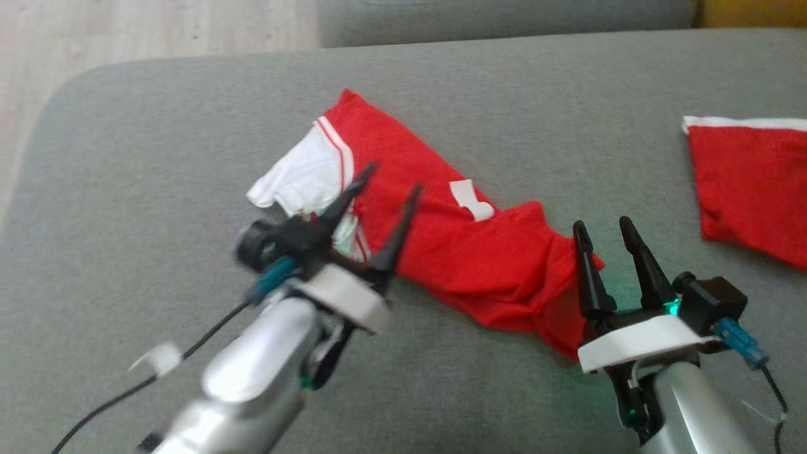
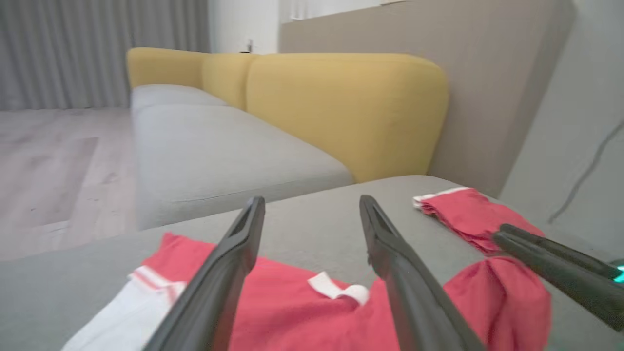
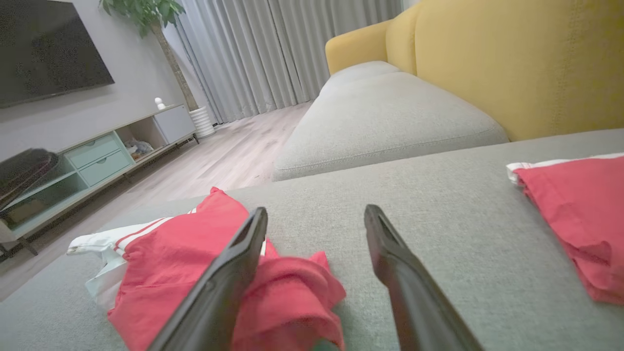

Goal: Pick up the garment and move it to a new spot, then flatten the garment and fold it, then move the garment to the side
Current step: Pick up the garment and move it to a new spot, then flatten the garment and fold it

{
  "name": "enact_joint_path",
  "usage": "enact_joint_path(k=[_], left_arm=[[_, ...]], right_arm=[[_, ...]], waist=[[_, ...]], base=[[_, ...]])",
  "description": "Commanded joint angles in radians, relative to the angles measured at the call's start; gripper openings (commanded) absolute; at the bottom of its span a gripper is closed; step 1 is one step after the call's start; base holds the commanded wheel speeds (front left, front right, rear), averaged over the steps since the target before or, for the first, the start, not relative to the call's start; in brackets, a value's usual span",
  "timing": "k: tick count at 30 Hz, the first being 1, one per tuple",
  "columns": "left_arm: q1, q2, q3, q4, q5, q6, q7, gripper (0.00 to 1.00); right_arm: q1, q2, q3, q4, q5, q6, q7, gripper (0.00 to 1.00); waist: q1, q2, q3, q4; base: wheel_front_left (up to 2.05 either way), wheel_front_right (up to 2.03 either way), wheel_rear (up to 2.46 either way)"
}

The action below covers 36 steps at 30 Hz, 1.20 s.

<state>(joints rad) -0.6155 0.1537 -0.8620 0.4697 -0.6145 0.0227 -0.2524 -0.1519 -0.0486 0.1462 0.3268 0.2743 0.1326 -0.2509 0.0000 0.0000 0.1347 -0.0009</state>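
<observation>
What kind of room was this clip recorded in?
Most likely a home living room: a grey and yellow sofa, a television on the wall above a low cabinet, and a potted plant beside long curtains.

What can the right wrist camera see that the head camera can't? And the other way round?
Right wrist camera: the room, with a TV, a leafy plant, grey curtains and a cabinet.

Head camera: looking down from above, the silver left forearm and a small white tag on the red garment.

Both: the crumpled red garment, a second red garment lying apart from it, the grey cushion under them, and the open right tool at the crumpled garment's bunched end.
</observation>
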Motion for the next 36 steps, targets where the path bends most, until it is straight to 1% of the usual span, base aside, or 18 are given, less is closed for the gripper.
enact_joint_path(k=[1, 4, 7, 8, 9, 11, 14, 15, 18, 23, 27, 30, 33, 36], left_arm=[[0.008, 0.037, 0.061, -0.042, 0.013, 0.014, -0.009, 1.00], [0.095, 0.093, 0.149, -0.104, 0.047, 0.050, -0.009, 1.00], [0.206, 0.131, 0.241, -0.168, 0.075, 0.084, -0.009, 1.00], [0.246, 0.137, 0.270, -0.189, 0.082, 0.092, -0.009, 1.00], [0.323, 0.139, 0.326, -0.225, 0.091, 0.098, -0.009, 1.00], [0.384, 0.132, 0.372, -0.251, 0.103, 0.097, -0.009, 1.00], [0.441, 0.110, 0.421, -0.271, 0.129, 0.081, -0.009, 1.00], [0.441, 0.110, 0.421, -0.271, 0.129, 0.081, -0.009, 1.00], [0.459, 0.085, 0.444, -0.274, 0.158, 0.056, -0.009, 1.00], [0.454, 0.047, 0.472, -0.259, 0.198, 0.016, -0.009, 1.00], [0.449, 0.019, 0.492, -0.228, 0.221, -0.013, -0.009, 1.00], [0.437, -0.006, 0.500, -0.207, 0.236, -0.035, -0.009, 1.00], [0.426, -0.031, 0.513, -0.186, 0.249, -0.053, -0.009, 1.00], [0.417, -0.054, 0.522, -0.166, 0.260, -0.071, -0.009, 1.00]], right_arm=[[-0.009, -0.002, 0.018, -0.034, -0.012, -0.002, -0.011, 1.00], [0.002, -0.002, 0.009, -0.033, -0.020, -0.002, -0.011, 1.00], [0.012, -0.002, 0.006, -0.030, -0.026, -0.002, -0.011, 1.00], [0.014, -0.002, 0.005, -0.030, -0.027, -0.002, -0.011, 1.00], [0.018, -0.002, 0.005, -0.030, -0.029, -0.002, -0.011, 1.00], [0.020, -0.002, 0.007, -0.031, -0.032, -0.002, -0.011, 1.00], [0.018, -0.002, 0.010, -0.031, -0.037, -0.002, -0.011, 1.00], [0.018, -0.002, 0.010, -0.031, -0.037, -0.002, -0.011, 1.00], [0.010, -0.002, 0.015, -0.037, -0.049, -0.002, -0.011, 1.00], [-0.033, -0.002, 0.067, -0.052, -0.114, -0.002, 0.005, 1.00], [-0.116, -0.002, 0.147, -0.068, -0.181, -0.002, 0.050, 1.00], [-0.199, -0.002, 0.221, -0.056, -0.227, -0.002, 0.098, 1.00], [-0.289, -0.002, 0.305, 0.001, -0.257, -0.002, 0.148, 1.00], [-0.376, -0.012, 0.381, 0.099, -0.278, -0.002, 0.200, 1.00]], waist=[[0.0000, 0.0000, -0.013, 0.029], [0.0000, 0.0000, -0.025, 0.057], [0.0000, 0.0000, -0.037, 0.077], [0.0000, 0.0000, -0.039, 0.083], [0.0000, 0.0000, -0.041, 0.093], [0.0000, 0.0000, -0.042, 0.101], [0.0000, 0.0000, -0.043, 0.111], [0.0000, 0.0000, -0.043, 0.111], [0.0000, 0.0000, -0.040, 0.124], [0.0000, 0.0000, -0.026, 0.151], [0.0000, 0.0000, -0.003, 0.186], [0.0000, 0.0000, 0.022, 0.228], [0.0000, 0.0000, 0.044, 0.272], [0.0000, 0.0000, 0.065, 0.318]], base=[[0.00, 0.00, 0.00], [0.00, 0.00, 0.00], [0.00, 0.00, 0.00], [0.00, 0.00, 0.00], [0.00, 0.00, 0.00], [0.00, 0.00, 0.00], [0.00, 0.00, 0.00], [0.00, 0.00, 0.00], [0.00, 0.00, 0.00], [0.00, 0.00, 0.00], [0.00, 0.00, 0.00], [0.00, 0.00, 0.00], [0.00, 0.00, 0.00], [0.00, 0.00, 0.00]])
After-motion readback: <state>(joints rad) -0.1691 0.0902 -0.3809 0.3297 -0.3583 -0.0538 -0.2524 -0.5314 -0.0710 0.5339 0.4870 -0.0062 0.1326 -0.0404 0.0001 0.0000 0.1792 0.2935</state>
